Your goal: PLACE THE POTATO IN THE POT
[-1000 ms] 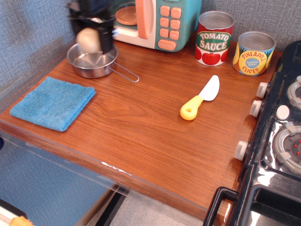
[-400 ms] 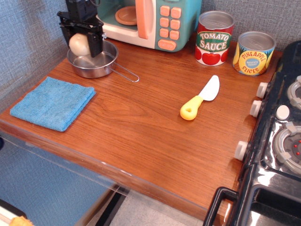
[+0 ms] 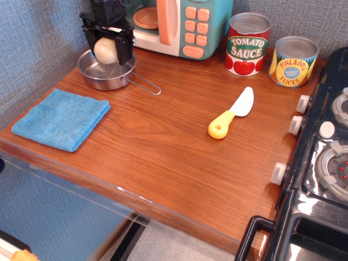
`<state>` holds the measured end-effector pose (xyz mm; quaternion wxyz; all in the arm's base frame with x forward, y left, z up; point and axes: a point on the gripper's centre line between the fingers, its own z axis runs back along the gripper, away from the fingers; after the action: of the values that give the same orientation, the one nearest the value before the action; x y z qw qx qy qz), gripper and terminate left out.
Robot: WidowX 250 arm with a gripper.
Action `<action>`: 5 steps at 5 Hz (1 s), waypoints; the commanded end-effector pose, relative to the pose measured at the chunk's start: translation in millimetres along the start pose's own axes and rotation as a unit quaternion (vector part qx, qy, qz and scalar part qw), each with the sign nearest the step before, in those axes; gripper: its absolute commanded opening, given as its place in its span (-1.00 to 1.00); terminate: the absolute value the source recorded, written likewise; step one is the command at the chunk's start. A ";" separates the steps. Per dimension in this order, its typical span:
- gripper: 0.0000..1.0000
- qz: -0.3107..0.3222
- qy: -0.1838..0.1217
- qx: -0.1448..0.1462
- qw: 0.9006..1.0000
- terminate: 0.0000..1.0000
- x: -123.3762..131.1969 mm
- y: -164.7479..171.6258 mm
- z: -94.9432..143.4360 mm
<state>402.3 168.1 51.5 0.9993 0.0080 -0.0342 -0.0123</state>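
One potato (image 3: pixel 106 50) sits clamped in the end effector (image 3: pixel 107 50), held just above the pot (image 3: pixel 106 69) at the back left of the counter (image 3: pixel 174 136). Compared with a moment earlier, the end effector has shifted to the right, from over the pot's left rim to roughly above the middle of the bowl, with the potato no lower than before. That recentring suggests the carry is nearly finished: what is left, as I judge it, is a short descent and a release into the pot.
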 end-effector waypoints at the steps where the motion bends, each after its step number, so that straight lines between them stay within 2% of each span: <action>1: 1.00 0.024 -0.026 0.020 0.999 -1.00 0.7 5.1 28.7; 3: 1.00 0.028 -0.053 0.019 0.998 -1.00 -6.6 -21.1 69.5; 4: 1.00 0.019 -0.056 0.007 0.998 -1.00 -19.9 -54.7 97.8; 5: 1.00 0.013 -0.048 -0.013 0.999 -1.00 -36.7 -84.1 105.4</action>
<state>354.9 83.3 132.0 0.9985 -0.0148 -0.0532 -0.0009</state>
